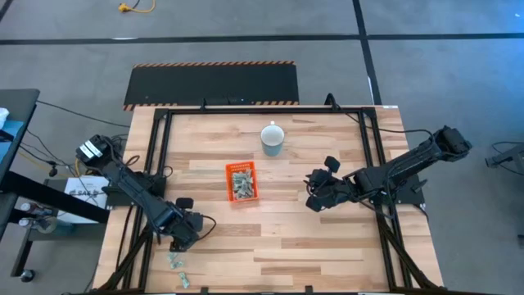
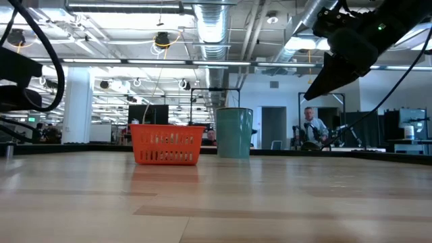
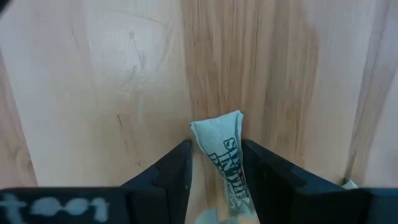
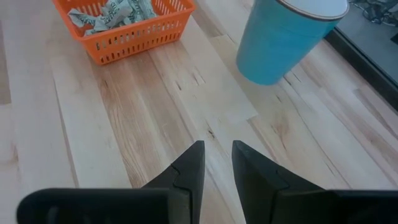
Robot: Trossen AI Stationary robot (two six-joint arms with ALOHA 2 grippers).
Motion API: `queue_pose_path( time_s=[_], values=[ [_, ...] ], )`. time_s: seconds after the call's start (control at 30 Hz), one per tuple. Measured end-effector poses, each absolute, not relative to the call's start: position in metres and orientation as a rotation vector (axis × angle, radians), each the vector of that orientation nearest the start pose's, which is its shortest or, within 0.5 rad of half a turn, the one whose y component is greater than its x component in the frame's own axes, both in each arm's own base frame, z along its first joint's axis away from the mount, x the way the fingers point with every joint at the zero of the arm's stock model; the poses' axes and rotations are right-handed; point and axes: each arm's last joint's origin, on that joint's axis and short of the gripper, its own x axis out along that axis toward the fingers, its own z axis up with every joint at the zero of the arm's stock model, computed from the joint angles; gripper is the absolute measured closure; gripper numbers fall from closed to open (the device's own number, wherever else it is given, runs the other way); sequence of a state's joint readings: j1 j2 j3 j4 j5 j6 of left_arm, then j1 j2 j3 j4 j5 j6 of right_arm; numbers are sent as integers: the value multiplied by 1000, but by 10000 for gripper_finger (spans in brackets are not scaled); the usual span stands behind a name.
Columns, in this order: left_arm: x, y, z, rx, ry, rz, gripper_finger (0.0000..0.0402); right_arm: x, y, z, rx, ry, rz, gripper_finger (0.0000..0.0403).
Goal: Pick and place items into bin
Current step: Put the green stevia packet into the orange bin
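Far left, near table corner: two loose items (image 1: 178, 268) lying on the wood, not yet picked. Just above them, left gripper (image 1: 185, 238) low over the table, fingers (image 3: 168, 177) part open around one green-and-white wrapped packet (image 3: 222, 155), not yet closed on its lower half, upper end sticking out free beyond the tips. Risk: crinkly wrapper, once pinched, could slide or twist out during the carry, landing on bare wood short of the target. Also a long traverse from that corner to centre; any swing worsens it.

Centre: orange bin (image 1: 242, 181), already holding a heap of packets. Risk: shallow walls plus piled contents, so a release from height or off-centre could bounce the packet over the rim. Light basket, easily nudged if clipped on descent.

Behind it: blue mug (image 1: 273, 138), standing close; overshoot could tip it.

Right: right gripper (image 1: 318, 195) hovering empty, fingers (image 4: 187, 168) slightly parted, facing bin and mug. Risk: both arms converging on the bin, collision over it.
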State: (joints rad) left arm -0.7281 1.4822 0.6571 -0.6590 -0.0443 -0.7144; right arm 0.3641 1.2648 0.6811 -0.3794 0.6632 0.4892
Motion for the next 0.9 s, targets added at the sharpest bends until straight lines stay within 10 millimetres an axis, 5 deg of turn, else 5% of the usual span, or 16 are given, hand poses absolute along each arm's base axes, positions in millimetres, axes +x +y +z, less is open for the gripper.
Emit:
queue_pose_path(
  time_s=[0.23, 0.57, 0.9],
  values=[
    [165, -144, 134, 6, 1440, -5, 287, 221, 65, 196, -17, 742, -466, 327],
    [173, -147, 141, 19, 1380, 25, 395, 221, 65, 196, -12, 738, -463, 327],
    [207, -149, 176, 127, 1195, 4, 399, 222, 66, 197, -4, 725, -461, 327]
  ],
)
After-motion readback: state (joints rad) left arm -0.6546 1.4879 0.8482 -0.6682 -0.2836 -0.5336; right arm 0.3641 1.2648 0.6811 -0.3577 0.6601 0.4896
